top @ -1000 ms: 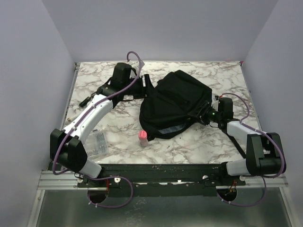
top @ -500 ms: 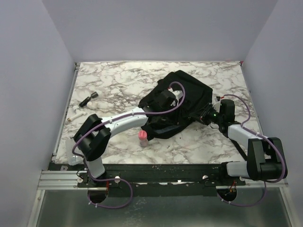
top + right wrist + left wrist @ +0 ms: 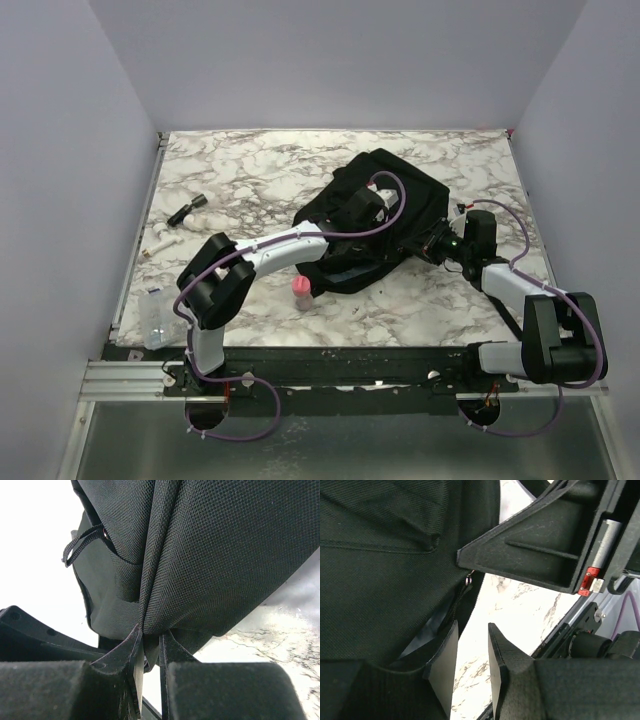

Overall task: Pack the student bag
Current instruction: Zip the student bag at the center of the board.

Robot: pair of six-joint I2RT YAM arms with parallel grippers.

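The student bag, a large black fabric backpack, lies slumped at the middle of the marble table. My right gripper is at its right edge. In the right wrist view that gripper is shut on a pinched fold of the bag. My left arm reaches across over the bag, its gripper on the bag's top. In the left wrist view the left gripper stands open with only marble in the gap. Its left finger rests against the bag's zip edge, and the bag fills the left.
A small pink-capped bottle stands just in front of the bag. A black stubby item and a thin white one lie at the far left. A clear plastic packet sits at the near left edge.
My left arm has swung from the table's back left onto the bag, its jaws narrowing. My right gripper has closed on the bag's fabric. The clear packet now lies further left.
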